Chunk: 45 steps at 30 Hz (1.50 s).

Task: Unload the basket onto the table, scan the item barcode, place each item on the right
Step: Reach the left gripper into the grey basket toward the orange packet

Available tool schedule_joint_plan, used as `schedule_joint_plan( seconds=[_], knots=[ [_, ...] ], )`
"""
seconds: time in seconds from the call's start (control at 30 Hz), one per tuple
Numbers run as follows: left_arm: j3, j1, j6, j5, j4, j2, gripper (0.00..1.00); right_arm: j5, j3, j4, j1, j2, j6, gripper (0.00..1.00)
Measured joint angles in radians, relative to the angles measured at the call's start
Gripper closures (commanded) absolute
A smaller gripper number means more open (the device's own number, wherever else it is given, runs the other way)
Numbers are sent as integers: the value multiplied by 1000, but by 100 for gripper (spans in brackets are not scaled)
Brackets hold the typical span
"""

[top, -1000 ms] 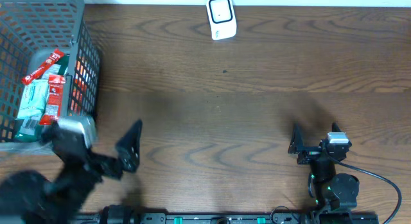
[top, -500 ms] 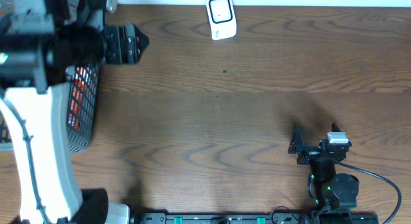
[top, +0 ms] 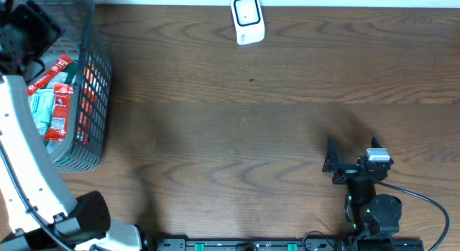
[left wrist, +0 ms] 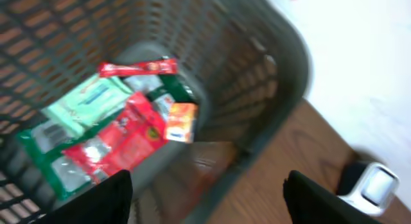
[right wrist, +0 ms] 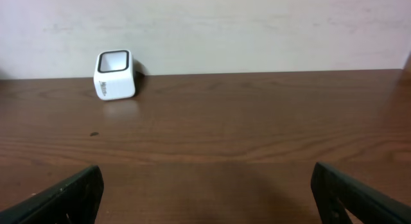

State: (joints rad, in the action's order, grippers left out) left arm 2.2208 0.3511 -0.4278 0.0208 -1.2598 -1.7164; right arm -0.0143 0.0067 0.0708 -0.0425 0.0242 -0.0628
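Below the left end effector (left wrist: 209, 197), spread and empty, a red snack packet (left wrist: 125, 142) lies in the basket (left wrist: 270, 63), offset toward one finger, long axis diagonal; this arm is nearer.

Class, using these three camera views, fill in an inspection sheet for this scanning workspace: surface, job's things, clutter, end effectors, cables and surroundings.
Surface: brown wood-grain table; no spills seen.
Job's things: white barcode scanner at the far edge; grey mesh basket at the left, holding several red, green and white packets.
Clutter: one small dark speck; otherwise nothing seen.
End effectors: left end effector open over the basket, holding nothing; right end effector open, low over the table, facing the barcode scanner, holding nothing.
Cables: black cable looping from the right arm's base.
Surroundings: pale wall behind the table.
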Motion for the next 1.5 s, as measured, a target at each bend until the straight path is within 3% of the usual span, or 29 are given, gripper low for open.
schedule_joint_plan(
  seconds=[0.27,0.77,0.97,1.5],
  knots=[
    [0,91,-18,-39,-32,-172,18,0,0,0,0,0,0,1],
    [0,57,9,-20,34,-427,17,0,0,0,0,0,0,1],
    [-1,57,63,60,77,-432,17,0,0,0,0,0,0,1],
    [-78,40,142,82,183,-436,16,0,0,0,0,0,0,1]
  ],
)
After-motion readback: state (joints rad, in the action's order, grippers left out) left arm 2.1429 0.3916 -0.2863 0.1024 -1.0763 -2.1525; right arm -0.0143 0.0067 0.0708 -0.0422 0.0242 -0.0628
